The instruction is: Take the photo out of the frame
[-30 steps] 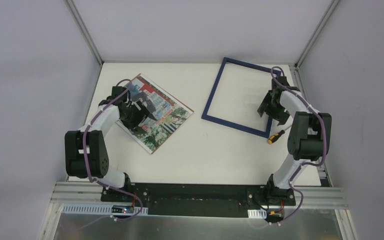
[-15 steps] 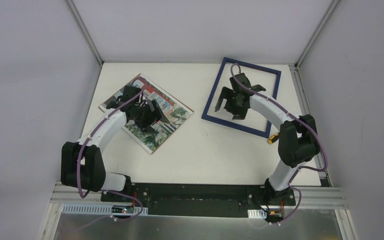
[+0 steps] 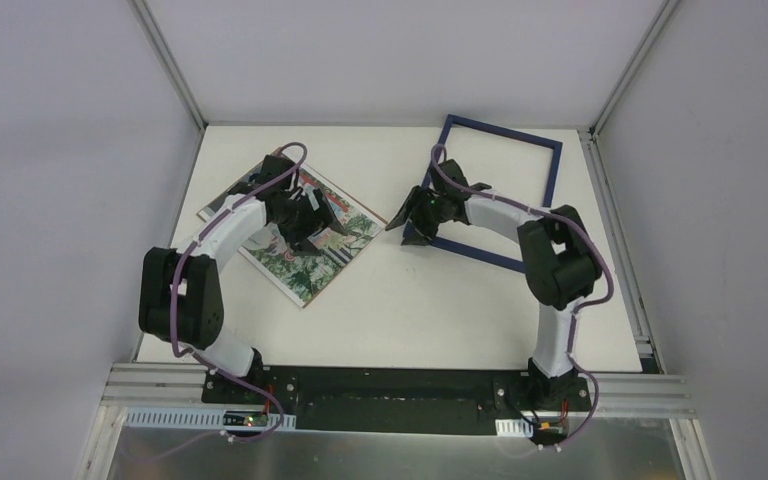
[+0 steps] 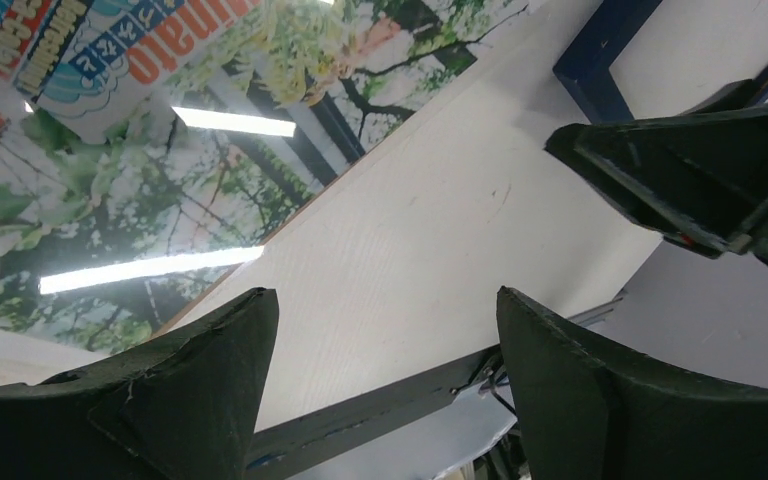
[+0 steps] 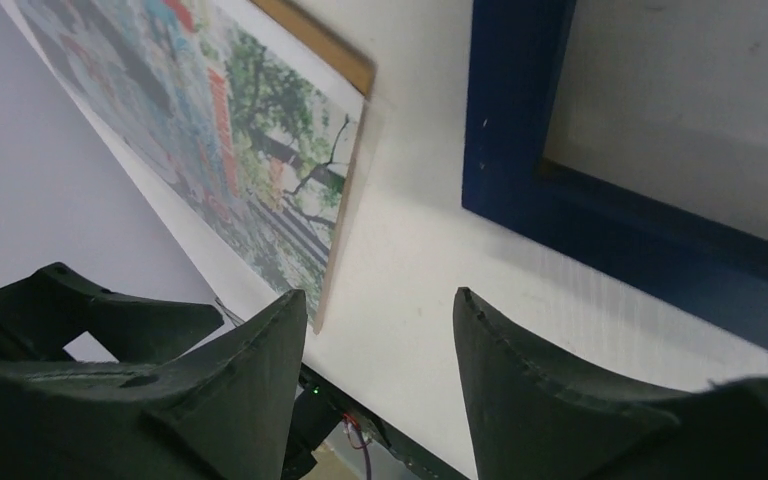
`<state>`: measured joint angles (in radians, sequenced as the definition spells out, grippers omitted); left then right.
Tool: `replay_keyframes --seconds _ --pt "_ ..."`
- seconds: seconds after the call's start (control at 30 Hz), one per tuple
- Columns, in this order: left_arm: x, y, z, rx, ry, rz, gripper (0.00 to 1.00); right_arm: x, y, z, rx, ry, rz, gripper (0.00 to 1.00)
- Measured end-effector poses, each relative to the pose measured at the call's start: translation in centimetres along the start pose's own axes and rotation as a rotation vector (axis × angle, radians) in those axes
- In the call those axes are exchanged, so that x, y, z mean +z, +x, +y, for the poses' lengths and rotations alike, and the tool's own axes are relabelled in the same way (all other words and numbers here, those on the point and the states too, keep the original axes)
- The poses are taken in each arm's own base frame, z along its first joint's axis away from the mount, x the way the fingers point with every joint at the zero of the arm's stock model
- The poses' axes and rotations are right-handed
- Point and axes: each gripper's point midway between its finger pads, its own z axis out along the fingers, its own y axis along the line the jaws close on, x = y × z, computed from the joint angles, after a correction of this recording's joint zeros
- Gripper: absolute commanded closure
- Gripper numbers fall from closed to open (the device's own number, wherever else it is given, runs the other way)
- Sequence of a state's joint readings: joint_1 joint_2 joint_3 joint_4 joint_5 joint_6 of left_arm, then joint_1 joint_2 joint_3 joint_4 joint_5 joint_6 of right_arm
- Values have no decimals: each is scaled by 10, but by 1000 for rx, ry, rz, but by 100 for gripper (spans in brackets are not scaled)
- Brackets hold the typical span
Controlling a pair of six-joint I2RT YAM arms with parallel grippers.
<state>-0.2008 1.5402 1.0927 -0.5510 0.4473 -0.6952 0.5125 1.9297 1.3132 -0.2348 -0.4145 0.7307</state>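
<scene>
The photo (image 3: 305, 262), a colourful glossy print, lies flat on the table at the left, on top of a brown board. The empty dark-blue frame (image 3: 552, 160) lies flat at the back right. My left gripper (image 3: 332, 222) is open and empty over the photo's right corner. My right gripper (image 3: 403, 217) is open and empty over the bare table at the frame's near-left corner. The left wrist view shows the photo (image 4: 140, 150), the frame corner (image 4: 600, 50) and the open left gripper (image 4: 385, 300). The right wrist view shows the photo (image 5: 250, 150), the frame (image 5: 520, 150) and the open right gripper (image 5: 378, 295).
The brown backing board (image 3: 218, 207) sticks out from under the photo's far-right edge; its edge also shows in the right wrist view (image 5: 320, 40). The two grippers face each other across a narrow strip of white table (image 3: 370, 300). Grey walls enclose the table.
My right gripper has swung left across the frame to its near-left corner. My left gripper has moved slightly right over the photo. Photo and frame have not moved.
</scene>
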Motion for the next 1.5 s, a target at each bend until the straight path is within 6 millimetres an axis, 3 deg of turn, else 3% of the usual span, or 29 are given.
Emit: replay_keyframes --seconds 0.23,0.33,0.53,0.7,1.13,1.5 --pt "10 -31 5 -66 -5 3 19 40 13 -8 79 31 85 45" --pt "18 -40 14 -101 -21 11 20 47 12 -1 93 26 87 50" --pt "35 -43 32 -146 -60 48 20 54 3 4 114 27 78 50" --pt "37 -48 42 -178 -80 42 20 63 -9 13 135 9 69 50" --pt "49 -38 57 -207 -115 86 20 64 -26 23 178 -57 50 50" --pt "50 -38 58 -202 -115 87 20 61 -32 40 174 -135 50 53"
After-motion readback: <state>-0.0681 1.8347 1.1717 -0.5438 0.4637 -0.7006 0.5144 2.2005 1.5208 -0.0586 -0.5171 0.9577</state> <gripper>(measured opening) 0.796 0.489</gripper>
